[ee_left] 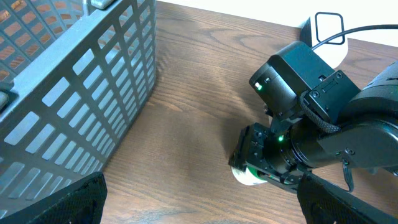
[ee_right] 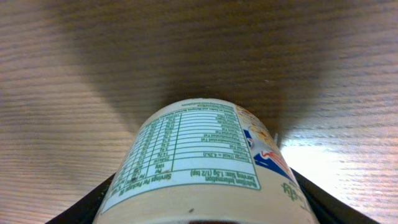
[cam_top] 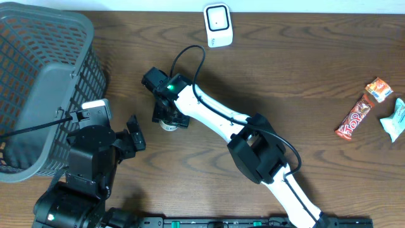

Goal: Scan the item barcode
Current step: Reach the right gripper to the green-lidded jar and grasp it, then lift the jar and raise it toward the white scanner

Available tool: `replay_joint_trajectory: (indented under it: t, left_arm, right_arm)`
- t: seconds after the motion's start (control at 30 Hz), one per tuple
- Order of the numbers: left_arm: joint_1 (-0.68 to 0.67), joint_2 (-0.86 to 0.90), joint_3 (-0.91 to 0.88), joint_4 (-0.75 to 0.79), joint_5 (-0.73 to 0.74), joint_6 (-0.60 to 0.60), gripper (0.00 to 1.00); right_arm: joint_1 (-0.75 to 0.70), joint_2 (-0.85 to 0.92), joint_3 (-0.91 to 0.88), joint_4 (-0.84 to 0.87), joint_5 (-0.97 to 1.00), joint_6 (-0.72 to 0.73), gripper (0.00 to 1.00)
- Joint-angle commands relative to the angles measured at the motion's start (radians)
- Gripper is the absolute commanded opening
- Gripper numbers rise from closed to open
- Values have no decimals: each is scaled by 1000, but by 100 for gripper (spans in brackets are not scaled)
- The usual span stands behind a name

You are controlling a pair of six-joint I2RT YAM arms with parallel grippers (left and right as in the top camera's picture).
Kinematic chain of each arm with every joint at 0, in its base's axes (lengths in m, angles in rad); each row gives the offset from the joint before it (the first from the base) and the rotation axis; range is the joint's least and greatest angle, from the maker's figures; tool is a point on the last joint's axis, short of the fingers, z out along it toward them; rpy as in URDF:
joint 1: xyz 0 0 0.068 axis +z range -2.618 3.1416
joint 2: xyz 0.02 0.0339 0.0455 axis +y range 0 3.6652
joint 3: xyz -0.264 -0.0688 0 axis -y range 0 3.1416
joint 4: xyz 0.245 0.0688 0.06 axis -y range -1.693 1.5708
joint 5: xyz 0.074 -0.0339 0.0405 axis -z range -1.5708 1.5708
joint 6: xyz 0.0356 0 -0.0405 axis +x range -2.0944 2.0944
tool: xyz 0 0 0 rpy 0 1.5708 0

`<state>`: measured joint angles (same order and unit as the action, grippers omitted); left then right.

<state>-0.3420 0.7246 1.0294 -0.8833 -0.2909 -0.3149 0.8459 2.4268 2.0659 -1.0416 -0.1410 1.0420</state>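
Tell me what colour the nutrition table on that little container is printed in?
Green print on a cream container, clearest in the right wrist view.

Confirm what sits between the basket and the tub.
Nothing. The left wrist view shows only bare table between the basket wall and the tub.

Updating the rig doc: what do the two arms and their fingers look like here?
Right arm: white links, black joint housings, black cable looping off it, green light at the wrist. Left arm: mostly black, pale block near the wrist, thin black cable. Fingers on both are black.
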Motion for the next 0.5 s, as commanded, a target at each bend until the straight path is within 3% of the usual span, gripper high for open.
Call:
replay_joint_trajectory:
  t: [0.0, 0.47]
  left_arm:
    - [5, -1, 15, 1, -10, -4, 98]
    - [5, -1, 15, 1, -10, -4, 98]
  right_arm:
    - [-14, 51, 5, -42, -16, 4, 42]
    - [-63, 51, 182, -309, -42, -186, 36]
